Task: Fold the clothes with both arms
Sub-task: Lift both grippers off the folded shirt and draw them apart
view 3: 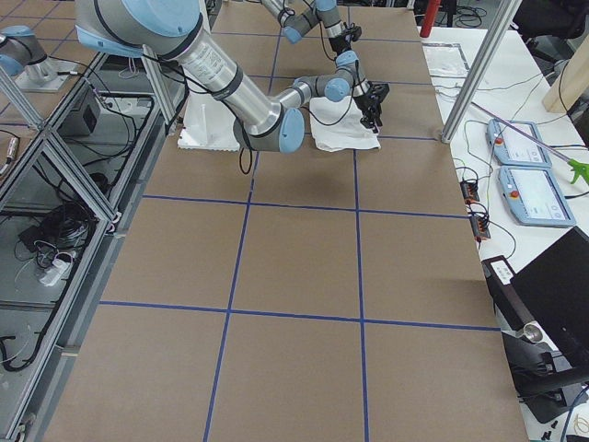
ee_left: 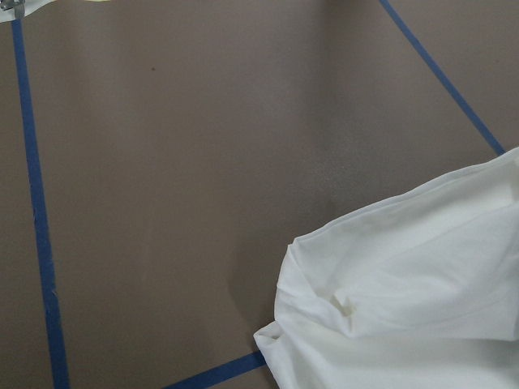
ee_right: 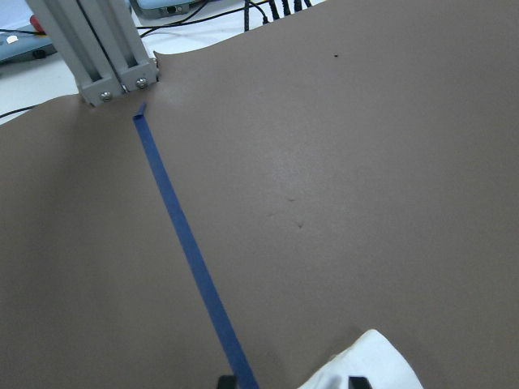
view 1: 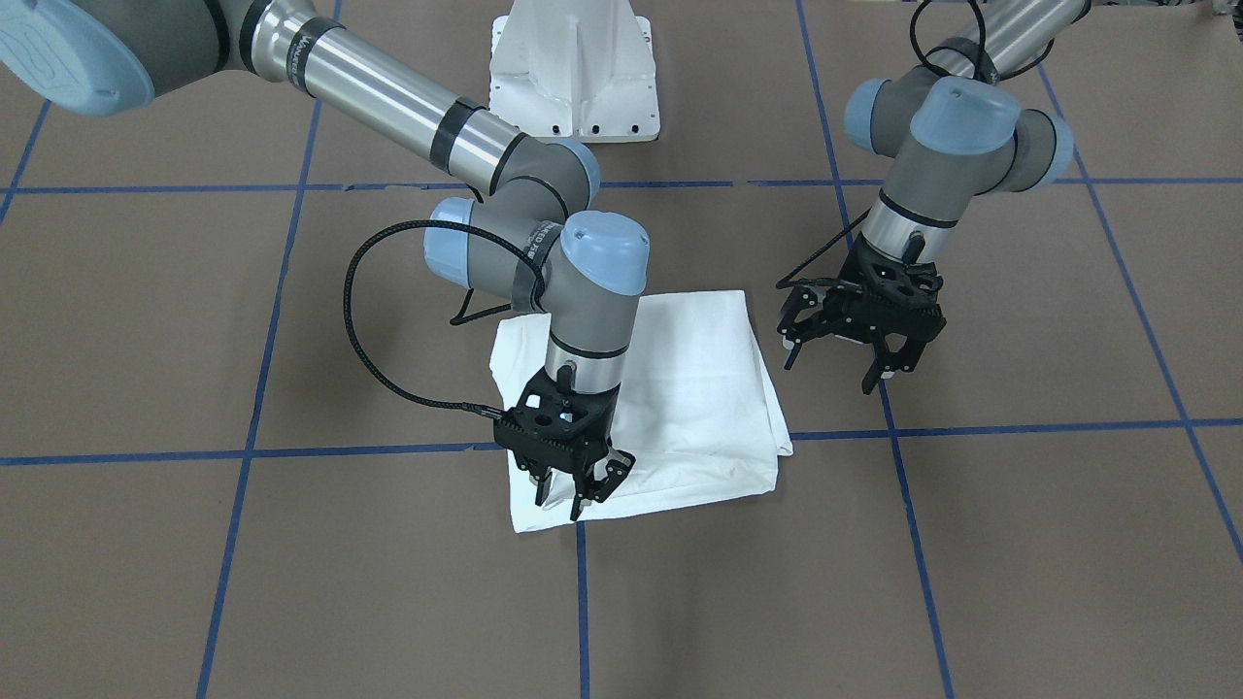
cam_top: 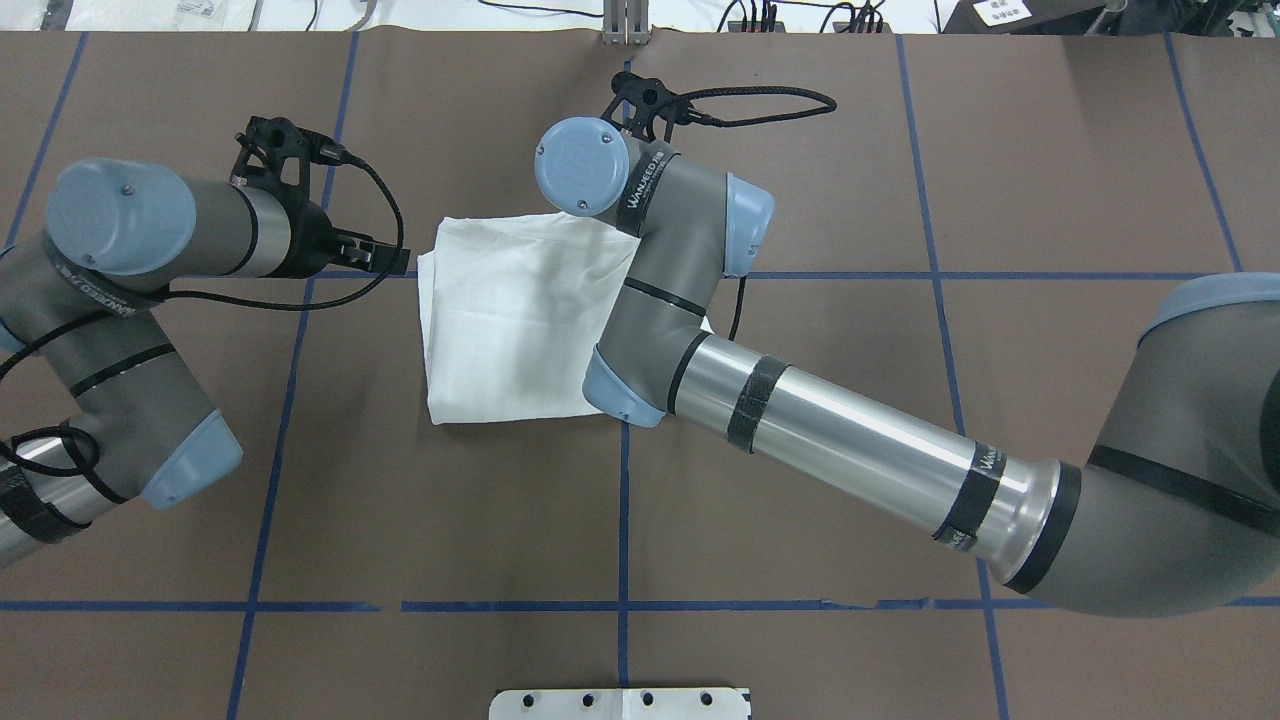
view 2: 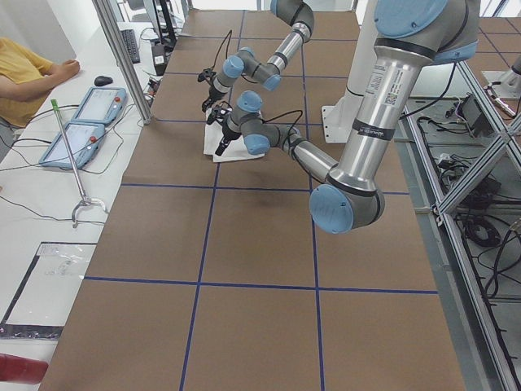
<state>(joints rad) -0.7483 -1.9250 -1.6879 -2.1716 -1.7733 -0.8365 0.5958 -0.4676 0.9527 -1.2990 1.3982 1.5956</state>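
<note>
The clothes, one white T-shirt [view 1: 689, 388] [cam_top: 500, 320], lie folded into a rough rectangle on the brown table; no text or collar shows. My right gripper [view 1: 581, 495] points down over the shirt's corner nearest the operators' side, open, with the fingertips just above the cloth. In the right wrist view that corner [ee_right: 369, 361] peeks in at the bottom edge. My left gripper [view 1: 833, 367] [cam_top: 385, 258] hangs open beside the shirt's edge, over bare table and holding nothing. The left wrist view shows a rumpled shirt corner [ee_left: 389, 300] and no fingers.
Blue tape lines [view 1: 369, 450] divide the brown table cover into squares. The white pedestal base [view 1: 573, 87] [cam_top: 620, 703] stands on the robot's side. An aluminium post [ee_right: 97, 57] and cables sit at the far edge. A person [view 2: 24, 73] sits beside the table.
</note>
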